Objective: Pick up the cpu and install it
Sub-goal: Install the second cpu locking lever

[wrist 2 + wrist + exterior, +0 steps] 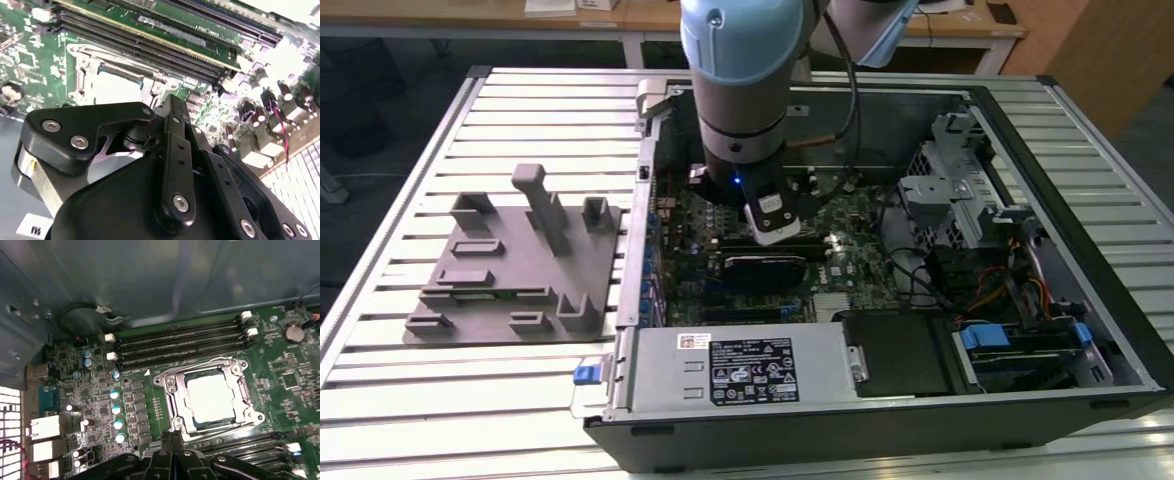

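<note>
The cpu (210,397) lies flat in its socket on the green motherboard (100,390), silvery top up, inside the metal socket frame (167,385). The second wrist view shows the cpu (117,87) as a pale square just beyond the black finger linkage. My gripper (172,437) hangs above the board beside the socket. Its two fingers are pressed together, shut with nothing between them, and they do not touch the cpu. In the exterior view the arm reaches down into the open computer case (1067,130), with the gripper (771,218) over the board's middle.
Black memory slots (180,342) run along both sides of the socket. A black finned block (767,268) and a power supply (740,365) sit nearer the case's front. Drive cages and cables (961,200) fill the exterior view's right. A grey fixture plate (514,265) lies on the slatted table at the left.
</note>
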`<control>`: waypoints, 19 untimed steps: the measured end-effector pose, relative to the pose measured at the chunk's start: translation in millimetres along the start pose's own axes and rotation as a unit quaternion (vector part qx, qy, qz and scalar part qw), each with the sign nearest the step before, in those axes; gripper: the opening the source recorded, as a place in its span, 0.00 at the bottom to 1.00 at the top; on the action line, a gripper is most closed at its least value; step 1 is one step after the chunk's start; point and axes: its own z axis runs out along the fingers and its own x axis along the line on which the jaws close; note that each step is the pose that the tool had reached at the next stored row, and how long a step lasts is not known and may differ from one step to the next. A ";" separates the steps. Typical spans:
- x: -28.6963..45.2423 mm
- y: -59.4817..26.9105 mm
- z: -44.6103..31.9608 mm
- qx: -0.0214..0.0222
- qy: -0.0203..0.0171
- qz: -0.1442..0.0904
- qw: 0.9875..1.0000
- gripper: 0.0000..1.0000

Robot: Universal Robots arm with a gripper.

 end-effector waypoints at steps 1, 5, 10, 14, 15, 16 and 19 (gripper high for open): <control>0.0 0.8 -2.6 0.000 0.000 0.000 1.000 0.11; 0.0 2.3 -6.7 0.009 -0.003 0.003 1.000 0.11; -1.4 7.4 -5.2 0.021 -0.006 0.004 1.000 0.11; -6.5 12.6 -3.6 0.027 -0.008 0.005 1.000 0.11; -7.6 14.2 -3.0 0.028 -0.008 0.005 1.000 0.11; -8.6 15.8 -2.5 0.030 -0.009 0.005 1.000 0.11; -12.4 20.5 -1.1 0.036 -0.010 0.004 0.999 0.11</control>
